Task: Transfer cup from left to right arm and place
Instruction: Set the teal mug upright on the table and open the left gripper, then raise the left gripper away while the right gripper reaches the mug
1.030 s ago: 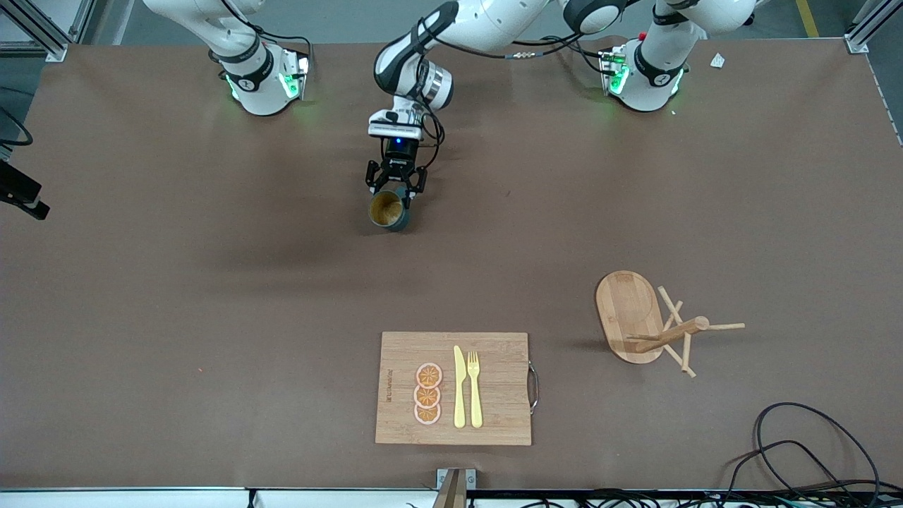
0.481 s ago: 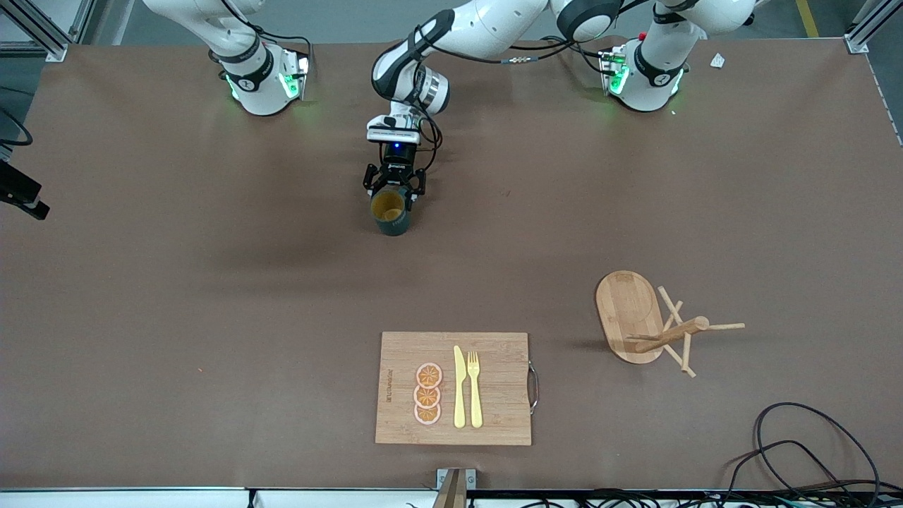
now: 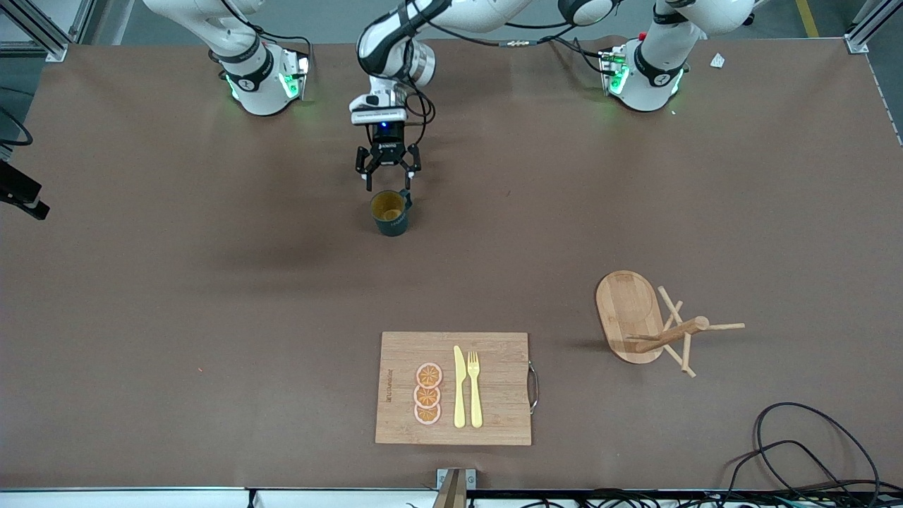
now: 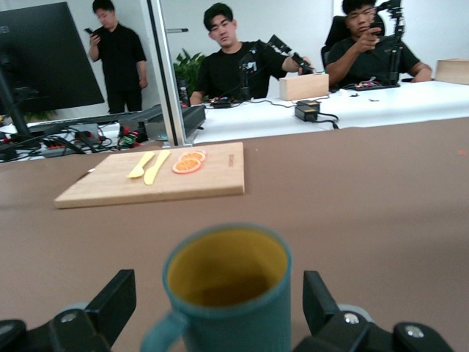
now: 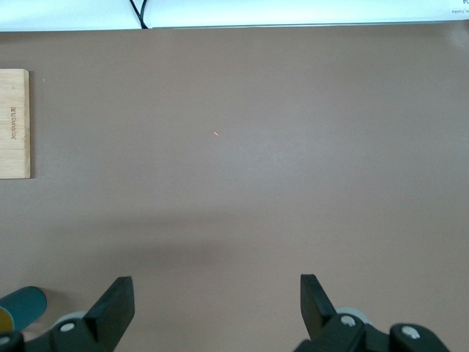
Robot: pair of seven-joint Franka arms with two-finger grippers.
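The cup (image 3: 389, 212), dark teal with a yellowish-brown inside, stands upright on the brown table between the two arm bases and the cutting board. My left gripper (image 3: 387, 185) is open, low over the table right by the cup on the bases' side. In the left wrist view the cup (image 4: 227, 293) sits between the spread fingers (image 4: 113, 301), with gaps on both sides. My right gripper (image 5: 216, 304) is open and empty, high over bare table and mostly out of the front view. The cup (image 5: 18, 308) shows at the edge of the right wrist view.
A wooden cutting board (image 3: 501, 395) with orange slices, a yellow knife and a fork lies near the front edge. A wooden peg rack (image 3: 635, 317) lies tipped over toward the left arm's end. Black cables (image 3: 797, 451) lie at the front corner.
My left gripper opened, let go of the cup and drew back toward the bases. The cup went from tilted in the fingers to standing upright on the table.
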